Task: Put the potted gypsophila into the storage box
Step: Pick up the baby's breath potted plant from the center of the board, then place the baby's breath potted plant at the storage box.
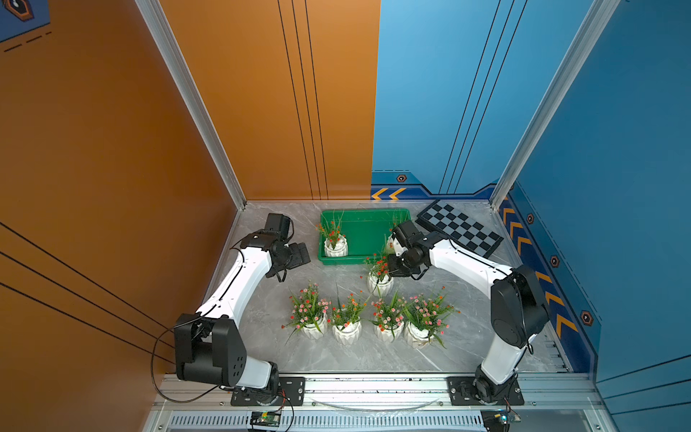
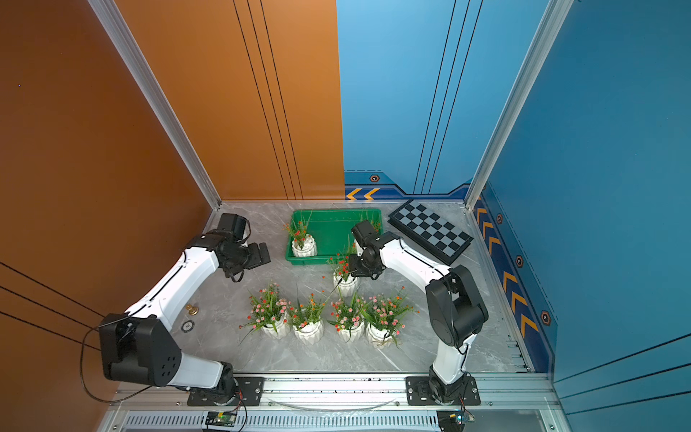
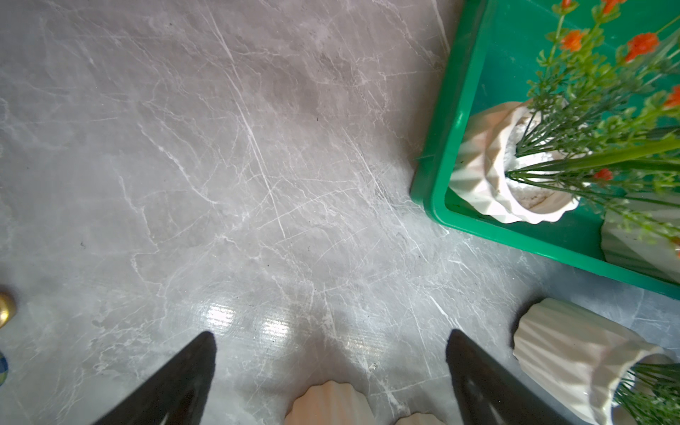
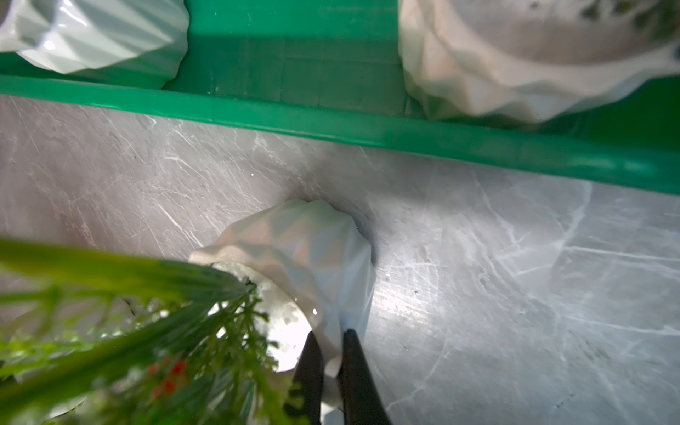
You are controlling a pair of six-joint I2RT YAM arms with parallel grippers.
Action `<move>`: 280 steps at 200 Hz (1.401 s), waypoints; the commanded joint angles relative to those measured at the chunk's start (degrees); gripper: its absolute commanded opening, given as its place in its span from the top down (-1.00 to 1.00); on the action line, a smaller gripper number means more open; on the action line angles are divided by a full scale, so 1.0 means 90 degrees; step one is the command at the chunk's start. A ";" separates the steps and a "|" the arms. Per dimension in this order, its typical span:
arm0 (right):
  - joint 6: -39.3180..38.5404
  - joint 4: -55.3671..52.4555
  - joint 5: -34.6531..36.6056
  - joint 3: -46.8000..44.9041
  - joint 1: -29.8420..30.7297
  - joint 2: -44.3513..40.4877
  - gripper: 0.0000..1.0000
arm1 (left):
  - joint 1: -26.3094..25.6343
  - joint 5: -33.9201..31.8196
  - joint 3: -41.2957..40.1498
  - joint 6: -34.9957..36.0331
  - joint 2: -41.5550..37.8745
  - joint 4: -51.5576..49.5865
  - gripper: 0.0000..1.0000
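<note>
**Right wrist view: right end effector (image 4: 330, 336) pinches a pot rim just outside the storage box (image 4: 368, 128)**

Right wrist view shows the black fingers (image 4: 355, 368) pressed together on the rim of a white ribbed pot, one inside the rim and one outside. This held pot (image 4: 305, 250) carries green sprigs with small red flowers. It stands close to the near wall of the bright green box, with a strip of grey marbled tabletop (image 4: 515, 276) between them. Whether its base rests on the tabletop or hangs just off it, I cannot tell.

In both top views the held pot lies near the left-to-right middle of the tabletop. It is just below the box's lower wall in the frame, a little right of that wall's middle, and the right arm reaches to it from the right.

Two potted gypsophila are already inside the box. The left boxed pot (image 1: 335, 247) stands in the box's lower left corner, with red flowers. The right boxed pot (image 1: 390, 245) is by the right wall, mostly hidden behind the right wrist.

A row of four pots (image 1: 346, 331) with pink and orange flowers stands side by side in the lower middle of the tabletop, well apart from the box.

The left end effector (image 3: 331, 335) is spread wide and holds nothing. It hovers over bare tabletop just left of the box.

A black-and-grey chequered board (image 1: 460, 228) lies in the upper right corner of the tabletop, beside the box.
</note>
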 commanded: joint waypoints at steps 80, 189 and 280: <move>-0.0033 -0.0379 -0.0496 0.0964 -0.0101 -0.0392 0.81 | 0.0076 0.0083 -0.0114 0.0131 -0.0070 -0.0036 -0.97; -0.0387 -0.1116 -0.0592 0.3582 -0.0404 0.0892 0.81 | 0.0173 0.0177 -0.0048 0.0171 -0.0197 -0.0036 -0.97; -0.0338 -0.1130 -0.0502 0.4558 -0.0732 0.2205 0.81 | 0.0308 0.0250 -0.0031 0.0209 -0.0265 -0.0050 -0.97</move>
